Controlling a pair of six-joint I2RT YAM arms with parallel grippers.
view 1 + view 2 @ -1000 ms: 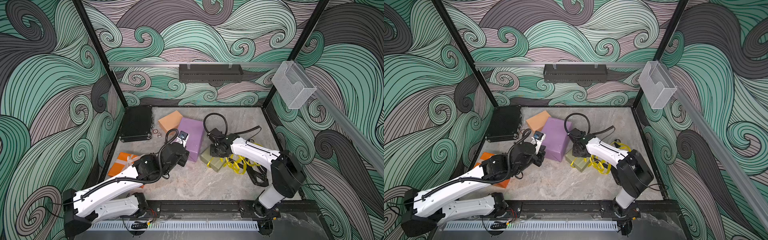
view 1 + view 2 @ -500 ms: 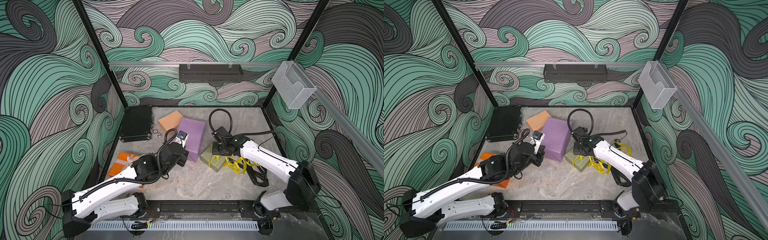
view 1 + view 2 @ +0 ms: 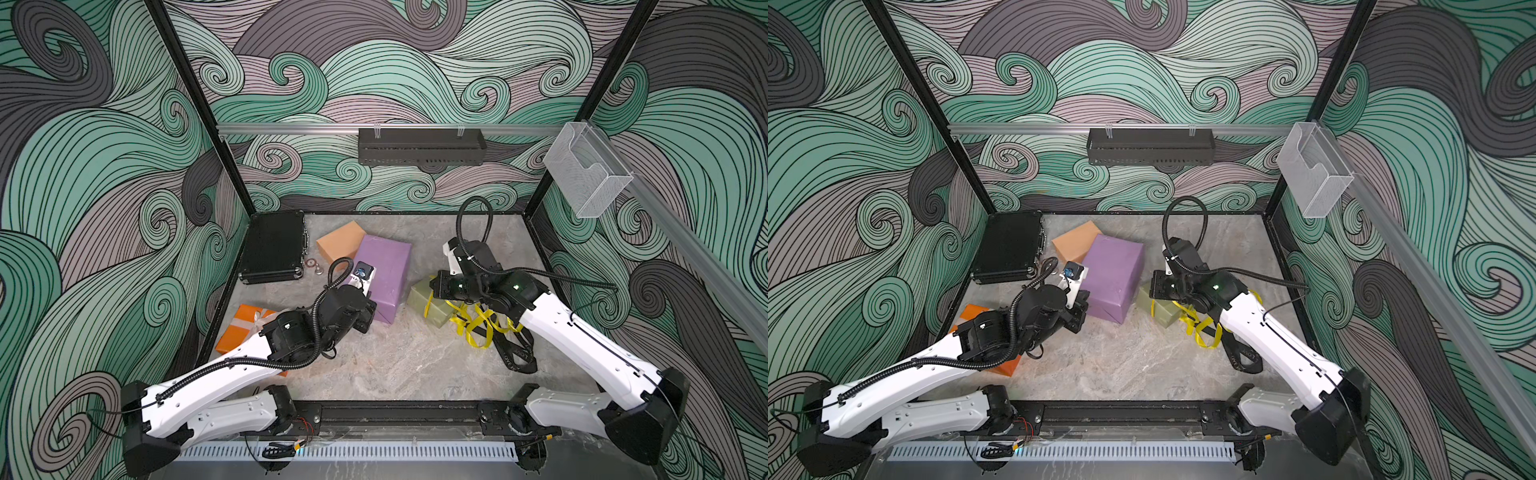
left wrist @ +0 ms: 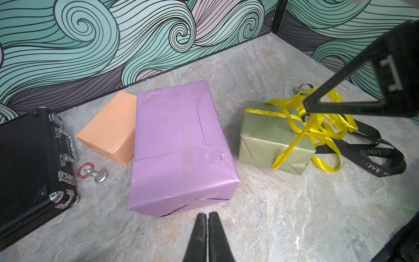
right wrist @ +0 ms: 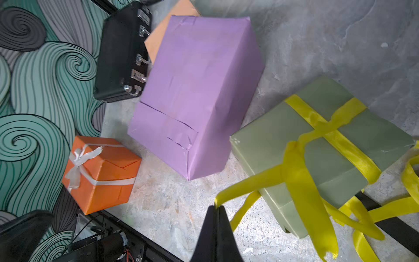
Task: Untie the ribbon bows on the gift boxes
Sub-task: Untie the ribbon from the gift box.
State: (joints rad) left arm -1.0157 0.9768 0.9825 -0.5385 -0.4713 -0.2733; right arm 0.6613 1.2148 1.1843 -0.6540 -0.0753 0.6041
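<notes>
Counting four wrapped boxes on the stone floor: one purple box [image 3: 384, 270], one orange box [image 5: 102, 174], one green box [image 5: 317, 147], one tan box [image 4: 111, 131]. Counting ribbons next: one white ribbon [image 5: 78, 161] tied in a bow on the orange box, one black ribbon [image 4: 371, 158] with pale lettering lying loose on the floor beside the green box, and yellow ribbon [image 5: 335, 133] crossed over the green box, with more yellow loops heaped just beside it; hard to tell whether one strand or two. Adding one black case [image 4: 25, 156], one chip [image 4: 85, 170] and one metal pawn [image 4: 97, 175] just beside the chip.

Pinching a free tail of the yellow ribbon between tips pressed together: right gripper [image 5: 217, 207], just off the green box's edge, the tail running from the knot on top.

Holding nothing: left gripper [image 4: 207, 215], tips pressed together, held in the air near the purple box's near end, well apart from the green box.
</notes>
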